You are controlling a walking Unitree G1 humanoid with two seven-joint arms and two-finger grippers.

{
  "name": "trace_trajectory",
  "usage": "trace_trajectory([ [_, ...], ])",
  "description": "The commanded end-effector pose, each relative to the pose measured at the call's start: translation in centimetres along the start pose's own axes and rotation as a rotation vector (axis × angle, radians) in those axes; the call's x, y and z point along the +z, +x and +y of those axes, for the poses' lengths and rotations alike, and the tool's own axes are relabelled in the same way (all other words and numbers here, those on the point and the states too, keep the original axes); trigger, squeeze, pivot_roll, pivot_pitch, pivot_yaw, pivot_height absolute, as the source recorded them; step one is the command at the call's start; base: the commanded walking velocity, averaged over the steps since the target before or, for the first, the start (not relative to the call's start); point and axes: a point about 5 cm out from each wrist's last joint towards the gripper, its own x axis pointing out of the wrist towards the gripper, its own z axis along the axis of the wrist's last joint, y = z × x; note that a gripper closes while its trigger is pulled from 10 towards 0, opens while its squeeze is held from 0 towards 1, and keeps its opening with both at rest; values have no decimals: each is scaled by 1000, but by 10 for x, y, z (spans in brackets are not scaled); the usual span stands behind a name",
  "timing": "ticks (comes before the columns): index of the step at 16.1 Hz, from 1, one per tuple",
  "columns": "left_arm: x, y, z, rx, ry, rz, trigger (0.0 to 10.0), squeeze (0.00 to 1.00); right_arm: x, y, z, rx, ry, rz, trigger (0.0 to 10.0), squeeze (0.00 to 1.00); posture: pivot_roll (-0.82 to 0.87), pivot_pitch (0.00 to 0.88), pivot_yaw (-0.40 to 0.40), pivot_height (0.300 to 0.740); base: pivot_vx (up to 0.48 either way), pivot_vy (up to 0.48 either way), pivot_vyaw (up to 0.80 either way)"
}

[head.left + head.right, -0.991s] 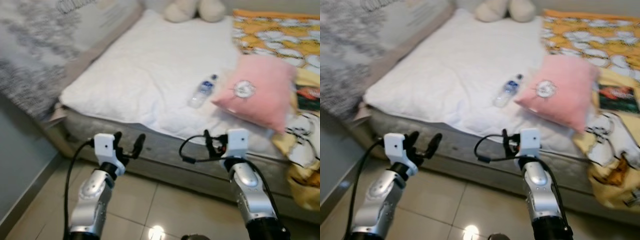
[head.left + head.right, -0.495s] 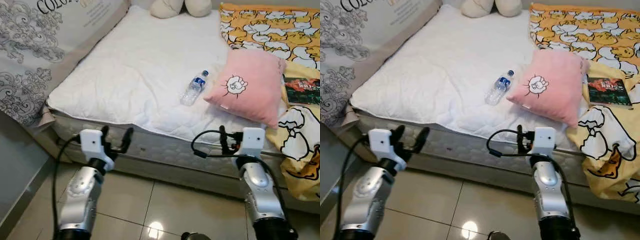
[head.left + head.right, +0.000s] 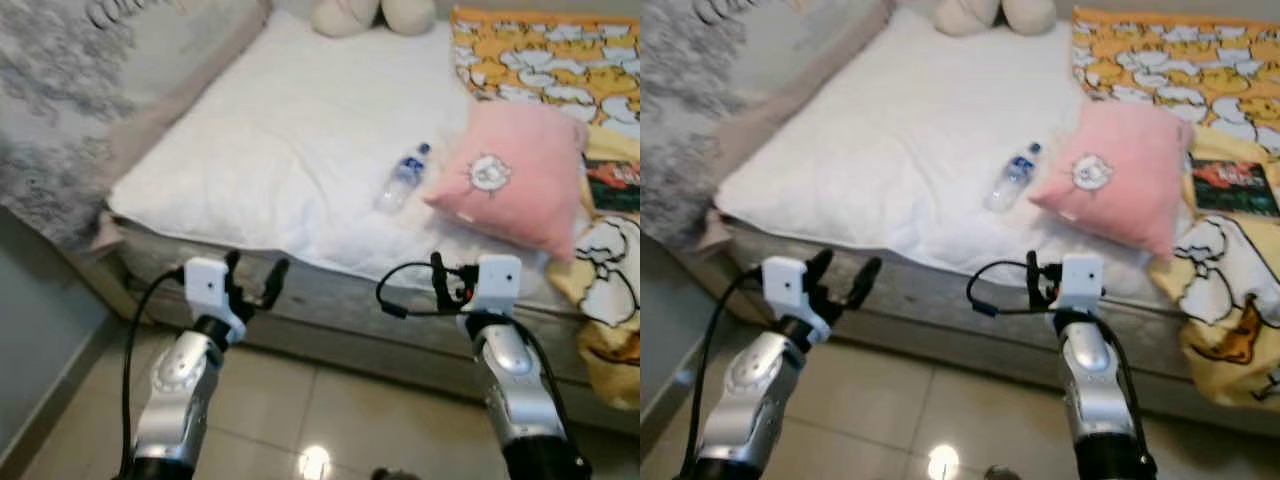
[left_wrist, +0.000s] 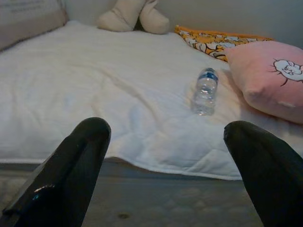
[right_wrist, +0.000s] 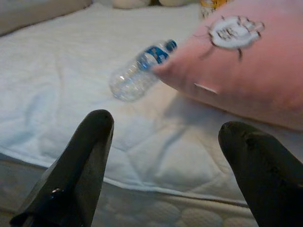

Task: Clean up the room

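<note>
No closer to the bed (image 3: 290,150) than 0.5 s back, view blurred and shifted with the walk, nothing on the mattress displaced. Bottle (image 3: 402,178) lying on its side on the white cover, just left of the pink pillow (image 3: 510,175), cap end close against it. Left gripper (image 3: 252,282) raised before the bed's near edge, fingers (image 4: 71,165) spread wide, holding nothing; right gripper (image 5: 165,161) likewise, fingers (image 5: 80,165) apart and empty, aimed at the bottle. Probably the approach to the first pickup, with reach not yet closed. Book (image 3: 1234,188) and duck blanket (image 3: 540,60) right of the pillow; plush toy (image 3: 372,14) at the bed's far end. Open mattress left of the bottle; tiled floor (image 3: 270,410) free before the bed.
</note>
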Motion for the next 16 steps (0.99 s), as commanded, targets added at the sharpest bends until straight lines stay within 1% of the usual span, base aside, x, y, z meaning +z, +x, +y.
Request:
trace_trajectory([
  [1, 0, -1, 7, 12, 25, 12, 10000, 0, 1, 1, 7, 25, 6, -8, 10000, 0, -136, 0, 95, 740, 0, 480, -613],
  [6, 0, 3, 4, 3, 55, 21, 10000, 0, -2, 0, 6, 16, 6, 2, 10000, 0, -140, 0, 103, 740, 0, 0, -611],
  [10, -1, 4, 2, 12, 38, 21, 10000, 0, -2, 0, 6, 16, -1, 3, 10000, 0, -141, 0, 103, 740, 0, 0, -611],
  [11, -2, 3, 3, 38, 20, 16, 10000, 0, -2, 1, 7, 27, -9, -4, 10000, 0, -141, 0, 103, 740, 0, 0, -563],
  [12, -3, 1, 12, 160, -29, -4, 10000, 0, 1, 2, 9, 40, -23, -12, 10000, 0, -145, 0, 107, 740, 0, 0, 0],
  [13, -5, -6, 25, 288, -29, -1, 10000, 0, 7, 3, 8, 34, -28, -40, 10000, 0, -145, 0, 107, 740, 0, 0, 0],
  [14, -8, -11, 33, 358, -41, 4, 10000, 0, 11, 3, 6, 26, -30, -66, 10000, 0, -145, 0, 107, 740, 0, 0, 0],
  [15, -8, -14, 34, 351, -19, 7, 10000, 0, 11, 3, 4, 23, -28, -67, 10000, 0, -146, 0, 103, 740, 0, 0, 0],
  [16, -8, -15, 33, 322, 5, 11, 10000, 0, 9, 2, 2, 24, -28, -58, 10000, 0, -142, 0, 103, 740, 0, 0, 0],
])
